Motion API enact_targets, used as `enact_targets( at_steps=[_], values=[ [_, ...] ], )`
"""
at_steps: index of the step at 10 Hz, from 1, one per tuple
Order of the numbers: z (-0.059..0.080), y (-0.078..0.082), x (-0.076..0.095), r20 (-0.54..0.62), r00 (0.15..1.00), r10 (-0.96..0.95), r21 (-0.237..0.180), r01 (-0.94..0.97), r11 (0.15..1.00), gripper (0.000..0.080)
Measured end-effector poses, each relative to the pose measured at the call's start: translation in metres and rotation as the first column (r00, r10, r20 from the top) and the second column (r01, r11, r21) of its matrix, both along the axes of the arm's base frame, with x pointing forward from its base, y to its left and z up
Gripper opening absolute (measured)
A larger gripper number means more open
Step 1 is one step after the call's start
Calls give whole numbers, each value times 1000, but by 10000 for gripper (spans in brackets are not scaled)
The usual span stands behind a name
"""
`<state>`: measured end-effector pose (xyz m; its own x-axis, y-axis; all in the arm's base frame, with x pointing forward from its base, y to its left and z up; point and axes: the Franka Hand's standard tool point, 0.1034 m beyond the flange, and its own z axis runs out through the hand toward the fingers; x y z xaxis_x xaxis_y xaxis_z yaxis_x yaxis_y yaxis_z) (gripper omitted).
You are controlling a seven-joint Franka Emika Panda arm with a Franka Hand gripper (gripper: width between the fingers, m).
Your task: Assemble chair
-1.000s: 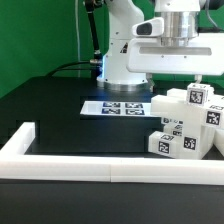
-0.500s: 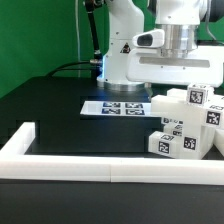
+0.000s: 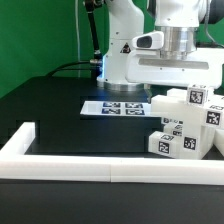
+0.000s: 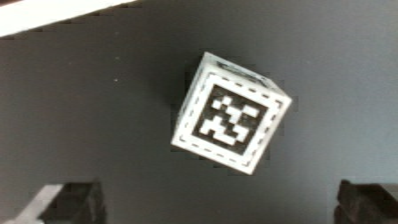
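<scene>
Since a second ago the arm has moved down a little. The gripper (image 4: 217, 205) is hanging wide open, holding nothing, above a tagged chair part (image 4: 233, 113) lying on the black table (image 4: 89, 120), its long axis running diagonally.

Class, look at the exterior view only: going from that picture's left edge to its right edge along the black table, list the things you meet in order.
End of the white border rail → marker board → stacked white chair parts with tags.
</scene>
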<state>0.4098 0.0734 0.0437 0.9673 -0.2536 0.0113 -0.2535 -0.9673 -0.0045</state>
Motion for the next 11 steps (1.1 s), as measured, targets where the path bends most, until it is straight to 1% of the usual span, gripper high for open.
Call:
enact_targets(
  at_steps=[1, 2, 4, 6, 9, 11],
  values=[
    [-5, -4, -6, 23, 1000, -20, -8, 21, 1000, 649],
    [-14, -2, -15, 23, 1000, -16, -19, 16, 1000, 649],
    [-21, -3, -18, 25, 1000, -7, -29, 7, 1000, 649],
    [-26, -3, -20, 23, 1000, -4, -35, 5, 999, 649],
    [-31, 4, -25, 11, 1000, 8, -39, -7, 999, 649],
    [-31, 6, -25, 10, 1000, 12, -38, -12, 999, 649]
  ],
)
